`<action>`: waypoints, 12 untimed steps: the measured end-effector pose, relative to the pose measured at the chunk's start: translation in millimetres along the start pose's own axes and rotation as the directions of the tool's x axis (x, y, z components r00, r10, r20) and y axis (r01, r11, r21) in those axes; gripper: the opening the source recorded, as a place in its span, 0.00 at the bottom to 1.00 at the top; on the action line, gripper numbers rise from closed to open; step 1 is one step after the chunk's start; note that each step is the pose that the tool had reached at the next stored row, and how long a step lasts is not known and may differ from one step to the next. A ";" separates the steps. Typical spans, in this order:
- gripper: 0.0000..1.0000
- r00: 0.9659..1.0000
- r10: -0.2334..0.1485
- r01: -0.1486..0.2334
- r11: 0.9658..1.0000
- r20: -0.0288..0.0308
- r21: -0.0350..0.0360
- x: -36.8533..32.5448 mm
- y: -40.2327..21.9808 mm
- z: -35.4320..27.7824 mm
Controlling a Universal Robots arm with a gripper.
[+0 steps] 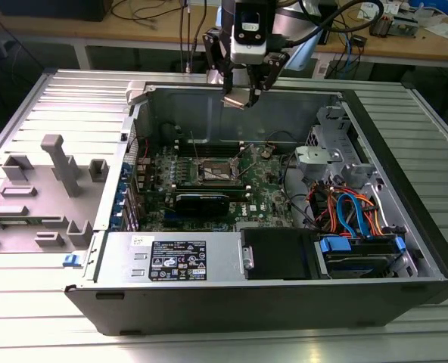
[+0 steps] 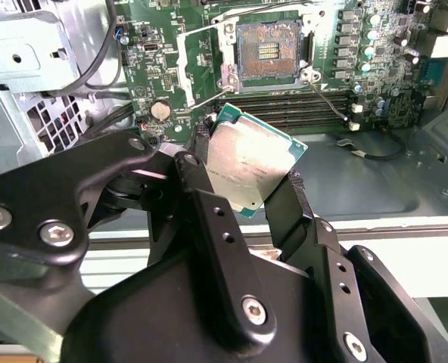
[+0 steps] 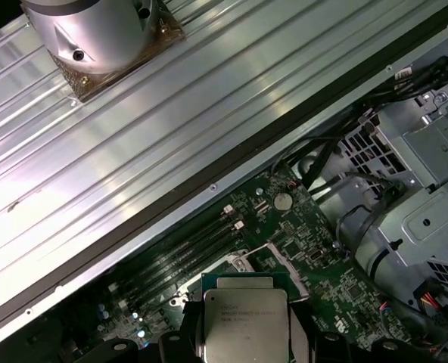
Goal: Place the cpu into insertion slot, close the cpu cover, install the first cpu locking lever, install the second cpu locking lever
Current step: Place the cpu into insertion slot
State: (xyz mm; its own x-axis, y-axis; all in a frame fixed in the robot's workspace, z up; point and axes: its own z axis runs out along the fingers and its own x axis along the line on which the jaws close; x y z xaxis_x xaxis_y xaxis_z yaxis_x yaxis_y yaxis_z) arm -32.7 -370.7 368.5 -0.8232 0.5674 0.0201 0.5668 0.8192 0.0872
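My gripper (image 1: 240, 95) hangs above the far wall of the open computer case, shut on the cpu (image 1: 238, 99). The cpu is a small square chip with a dull silver top (image 2: 248, 168), pinched at two opposite edges by the black fingers (image 2: 197, 178), and tilted. It also sits between the fingertips in the first wrist view (image 3: 243, 327). The insertion slot (image 2: 268, 51) lies below on the green motherboard (image 1: 266, 198), its dark centre exposed, well apart from the chip. Thin wire levers (image 2: 200, 32) stand off from the socket's sides. I cannot make out the cpu cover clearly.
A long black card (image 1: 201, 202) and memory slots (image 2: 292, 112) flank the socket. A power supply (image 1: 171, 261) and a drive cage with blue and orange cables (image 1: 353, 219) fill the case's near side. A grey fixture tray (image 1: 42, 185) lies at the exterior view's left.
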 end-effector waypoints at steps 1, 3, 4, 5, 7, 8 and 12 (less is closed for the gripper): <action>0.54 1.000 0.001 -0.001 1.000 0.000 0.000 0.0 0.0 0.0; 0.54 1.000 0.003 -0.003 1.000 0.000 0.000 0.0 0.0 0.0; 0.54 1.000 0.003 -0.003 1.000 0.000 0.000 0.0 0.0 0.0; 0.54 1.000 0.003 -0.003 1.000 0.000 0.000 0.0 0.0 0.0; 0.54 1.000 0.004 -0.004 1.000 0.000 0.000 0.0 0.0 0.0; 0.54 1.000 0.005 -0.005 1.000 0.000 0.000 0.0 0.0 0.0; 0.54 1.000 0.011 -0.011 1.000 0.001 0.000 -0.1 -0.2 0.0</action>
State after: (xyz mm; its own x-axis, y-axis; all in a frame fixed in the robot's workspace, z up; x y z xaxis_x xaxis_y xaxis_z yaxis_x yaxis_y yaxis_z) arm -32.7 -370.9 368.4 -0.8171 0.5761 0.0201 0.5755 0.8132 0.0871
